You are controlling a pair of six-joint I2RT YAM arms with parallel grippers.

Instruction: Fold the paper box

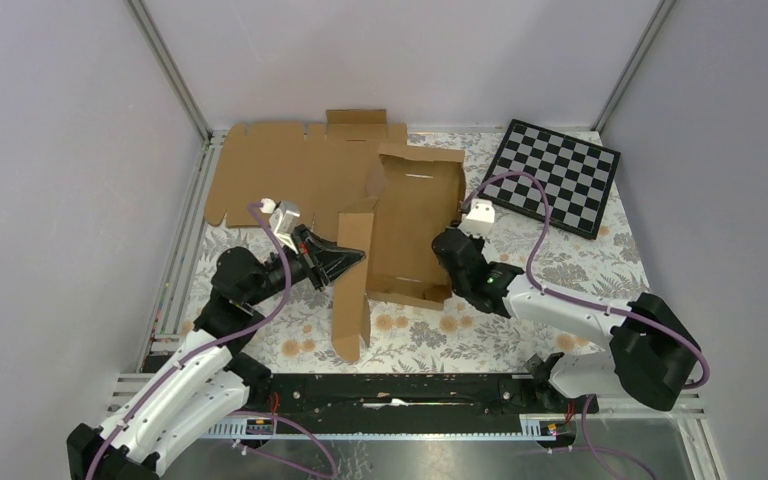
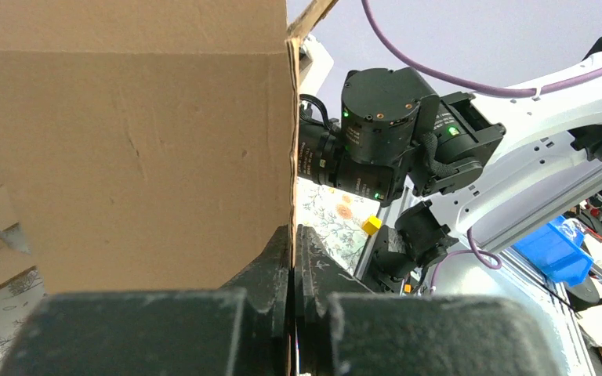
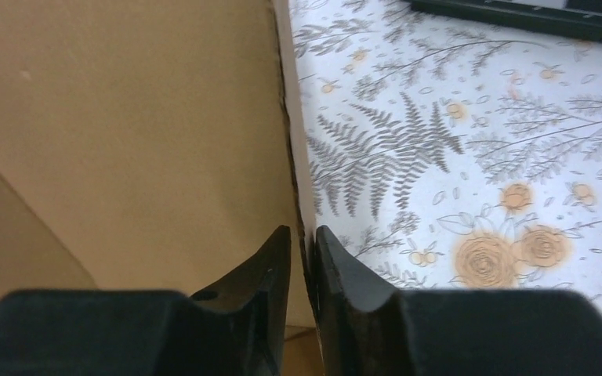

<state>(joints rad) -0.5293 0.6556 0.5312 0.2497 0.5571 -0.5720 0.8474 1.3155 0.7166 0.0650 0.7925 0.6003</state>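
— Two grippers: how do they stand?
— The left gripper [image 2: 292, 254] is clamped on a thin edge of the box [image 1: 412, 215], on its lifted left panel. The cardboard runs straight up between the fingers.
— And the other?
— The right gripper [image 3: 303, 247] is slightly open around the box's right wall, one finger on the cardboard side and one on the side of the floral cloth [image 3: 470, 157].
— Where does the box lie?
— Mid-table between the two arms, partly folded, with the left panel raised and a long flap reaching towards the near edge. Seen from above, its far left corner covers part of a flat cardboard sheet [image 1: 275, 170]. The checkerboard [image 1: 558, 175] lies far right, near the box but apart from it
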